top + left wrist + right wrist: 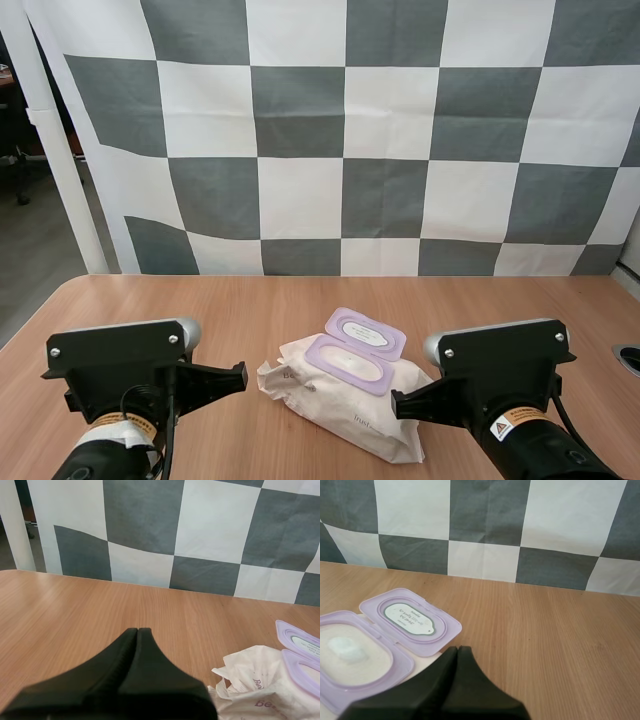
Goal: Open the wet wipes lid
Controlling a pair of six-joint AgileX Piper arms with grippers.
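A cream pack of wet wipes [340, 400] lies on the wooden table between my two arms. Its lilac lid [366, 333] is flipped fully back and lies flat behind the oval opening [347, 364]. In the right wrist view the lid [410, 621] and the opening [355, 655] with a wipe tuft sit just beside my right gripper [457, 649], whose fingers lie together as one dark wedge. My left gripper [137, 630] is shut on nothing over bare table, with the pack's crinkled end [250, 680] and lid [300, 642] off to its side.
The wooden table [300, 300] stretches back toward the far edge. A round dark hole [628, 357] sits in the tabletop at the far right. A white post [55, 150] stands at the back left.
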